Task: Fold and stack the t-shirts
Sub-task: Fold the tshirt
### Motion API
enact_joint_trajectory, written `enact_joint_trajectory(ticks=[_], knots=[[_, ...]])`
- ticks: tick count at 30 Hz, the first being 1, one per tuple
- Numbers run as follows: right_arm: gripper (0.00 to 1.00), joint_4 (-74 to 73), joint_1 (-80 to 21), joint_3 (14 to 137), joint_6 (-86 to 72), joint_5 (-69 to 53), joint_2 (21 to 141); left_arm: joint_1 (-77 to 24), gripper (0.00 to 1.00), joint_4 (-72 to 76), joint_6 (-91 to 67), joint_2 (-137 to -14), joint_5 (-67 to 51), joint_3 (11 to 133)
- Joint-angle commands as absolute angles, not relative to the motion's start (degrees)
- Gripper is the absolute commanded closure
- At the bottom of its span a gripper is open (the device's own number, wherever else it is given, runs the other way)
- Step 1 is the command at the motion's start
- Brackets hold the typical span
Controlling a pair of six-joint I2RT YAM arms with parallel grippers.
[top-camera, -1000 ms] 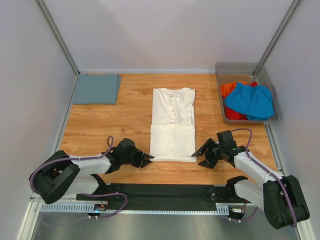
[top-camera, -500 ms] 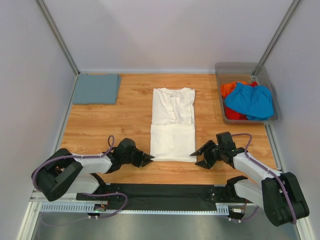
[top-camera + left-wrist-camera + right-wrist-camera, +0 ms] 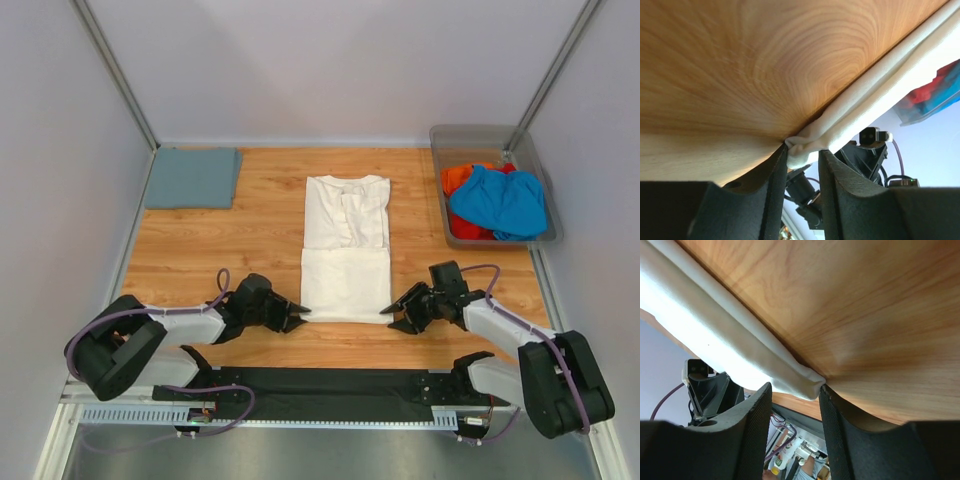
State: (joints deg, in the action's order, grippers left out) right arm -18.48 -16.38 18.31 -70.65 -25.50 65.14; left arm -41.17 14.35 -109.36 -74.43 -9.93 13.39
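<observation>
Reaching low to cream t-shirt [image 3: 345,250] corners

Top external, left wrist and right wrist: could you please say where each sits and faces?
Top external: above and behind the robot, looking down at table; left gripper and right gripper show, at corners of cream-white t-shirt.
Left wrist: low at its corner, facing right; own fingers show.
Right wrist: mirrored, facing left.
Wrist views share the shirt's near edge.

The t-shirt [image 3: 345,250] is matt cream cloth, the table [image 3: 250,220] smooth grained wood, the bin [image 3: 470,129] clear plastic.
</observation>
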Motion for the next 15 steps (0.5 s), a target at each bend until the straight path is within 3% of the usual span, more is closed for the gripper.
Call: enact_joint_trajectory(ticks=[1,6,15], knots=[[0.55,-22.2,-16.5,17.2,-67.8,-16.0,67.8,-40.7,0.6,1.8,-106.6,-75.8,-5.6,13.2],[0.55,-22.9,-16.5,17.9,-66.9,-15.7,67.9,-40.6,0.53,-1.5,-106.2,-75.0,-6.1,14.5],[0.55,-22.4,-16.5,18.3,-67.1,-15.5,69.9,-40.3,0.53,-8.0,-107.2,-72.0,-4.7,14.9]])
